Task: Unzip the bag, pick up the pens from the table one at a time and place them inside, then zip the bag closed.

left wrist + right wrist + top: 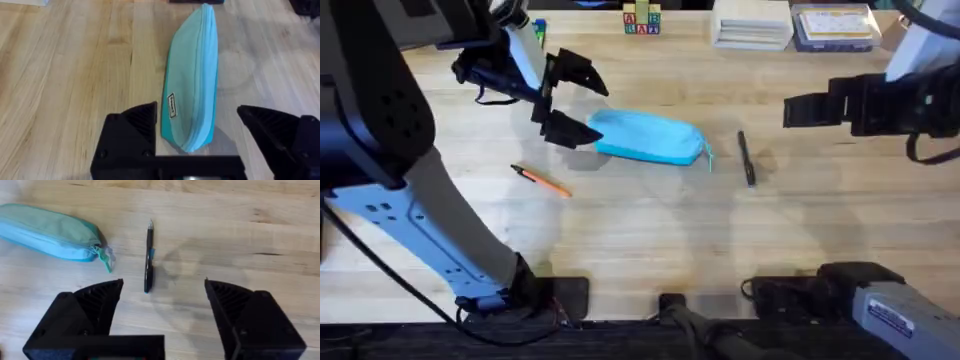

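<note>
Bag (648,136) between two pens (746,158)

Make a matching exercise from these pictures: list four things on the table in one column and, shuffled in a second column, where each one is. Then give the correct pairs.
Column one
1. light-blue pouch
2. orange pen
3. black pen
4. left gripper

Column two
A. lies alone on the bare wooden table, right of the pouch's pull tab
B. open, fingers on either side of the pouch's left end
C. lies zipped shut, in the middle between the two pens
D. lies on the table, left of and nearer the arm bases than the pouch

Pairs: 1-C, 2-D, 3-A, 4-B
</note>
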You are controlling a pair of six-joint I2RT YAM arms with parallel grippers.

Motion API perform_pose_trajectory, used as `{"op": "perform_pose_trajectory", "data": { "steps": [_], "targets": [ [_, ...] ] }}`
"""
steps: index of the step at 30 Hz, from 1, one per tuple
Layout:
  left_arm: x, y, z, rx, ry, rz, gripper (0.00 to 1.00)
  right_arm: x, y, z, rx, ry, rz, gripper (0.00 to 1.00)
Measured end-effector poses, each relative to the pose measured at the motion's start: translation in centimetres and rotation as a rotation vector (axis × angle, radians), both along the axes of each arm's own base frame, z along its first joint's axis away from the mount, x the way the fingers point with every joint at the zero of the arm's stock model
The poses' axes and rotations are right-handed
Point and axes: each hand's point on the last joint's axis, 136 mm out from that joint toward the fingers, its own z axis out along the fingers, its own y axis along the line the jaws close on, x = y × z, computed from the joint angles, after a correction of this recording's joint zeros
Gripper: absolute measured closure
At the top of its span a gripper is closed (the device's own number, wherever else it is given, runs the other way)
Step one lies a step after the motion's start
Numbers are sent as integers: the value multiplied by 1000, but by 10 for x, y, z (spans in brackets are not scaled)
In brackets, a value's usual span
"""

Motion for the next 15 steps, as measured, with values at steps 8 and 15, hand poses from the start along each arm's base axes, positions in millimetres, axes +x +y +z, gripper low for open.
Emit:
{"op": "perform_pose_trajectory", "data": {
  "steps": [8, 15],
  "targets": [
    [-3, -1, -4, 25, 4, -17, 7, 0, 0, 0, 0, 0, 0, 4],
    [-3, 1, -7, 44, 1, -24, 7, 0, 0, 0, 0, 0, 0, 4]
  ]
}}
